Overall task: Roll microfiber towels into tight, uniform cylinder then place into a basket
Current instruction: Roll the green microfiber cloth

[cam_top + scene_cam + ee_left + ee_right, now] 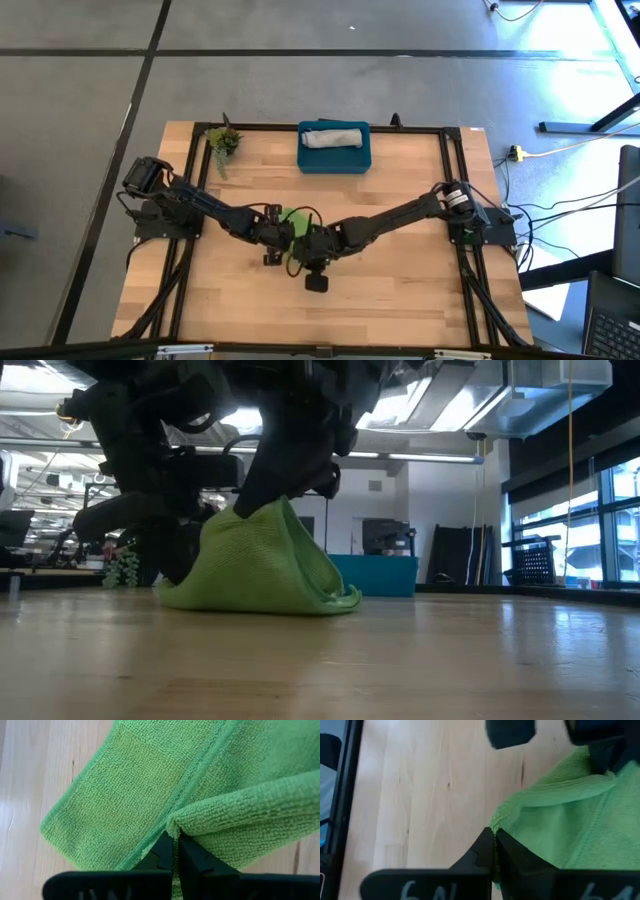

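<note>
Both arms are meeting over the middle of the desk (400, 290), and both are pinching the lime green towel (265, 565) between them. The left pincer (175, 842) is closed right down on a folded edge of the cloth, and the right pincer (494, 840) is closed the same way on a corner, so the towel is hanging in a small tent, peak up at the fingers and its lower hem resting on the wood.

What matters for the next move, I'd say, is that the cloth is lying directly under and between the two pincers, neither arm nearer than the other. It is bunched rather than spread, so I cannot tell which way its long axis runs; it probably needs laying flat before any rolling starts.

The basket (334, 160) is sitting well beyond both pincers at the far edge of the desk, with the grey towel (334, 136) already lying rolled inside it.
</note>
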You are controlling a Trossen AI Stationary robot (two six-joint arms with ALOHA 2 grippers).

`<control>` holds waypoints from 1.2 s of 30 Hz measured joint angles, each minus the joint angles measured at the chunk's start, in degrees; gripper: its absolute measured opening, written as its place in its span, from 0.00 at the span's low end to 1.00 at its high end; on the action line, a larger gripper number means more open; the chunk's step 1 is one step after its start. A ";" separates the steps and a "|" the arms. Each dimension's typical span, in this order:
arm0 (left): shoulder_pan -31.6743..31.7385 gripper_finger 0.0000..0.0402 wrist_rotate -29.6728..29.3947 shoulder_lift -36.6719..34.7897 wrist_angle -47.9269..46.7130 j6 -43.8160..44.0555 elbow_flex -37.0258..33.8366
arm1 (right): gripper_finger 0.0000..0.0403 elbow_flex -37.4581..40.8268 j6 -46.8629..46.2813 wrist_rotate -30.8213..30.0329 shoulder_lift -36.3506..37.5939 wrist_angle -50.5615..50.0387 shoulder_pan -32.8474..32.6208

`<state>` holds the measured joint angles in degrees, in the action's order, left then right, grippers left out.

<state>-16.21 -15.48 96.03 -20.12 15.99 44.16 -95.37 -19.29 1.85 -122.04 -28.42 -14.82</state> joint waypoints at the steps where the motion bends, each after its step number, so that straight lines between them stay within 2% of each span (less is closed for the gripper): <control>1: -0.08 0.00 -0.08 0.00 -0.01 0.02 0.00 | 0.02 0.00 -0.35 0.00 0.00 0.00 0.35; 8: -0.11 0.00 -0.11 0.00 0.00 0.05 0.00 | 0.02 0.00 -6.52 0.51 -0.02 -0.40 1.50; 13: -0.20 0.00 -0.51 0.00 -0.03 -0.02 0.00 | 0.02 0.00 -8.91 -0.48 -0.07 -4.66 1.11; 26: -1.04 0.00 -0.79 -0.04 -1.99 0.39 0.06 | 0.02 0.06 -3.70 -3.23 -0.20 -9.34 0.93; 36: -2.51 0.00 -1.86 -0.07 -3.19 1.62 0.09 | 0.02 8.73 -1.37 -2.87 -0.24 0.97 1.39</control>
<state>-18.72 -17.34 95.96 -23.31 17.61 44.25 -86.65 -20.66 -1.02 -122.28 -27.45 -13.43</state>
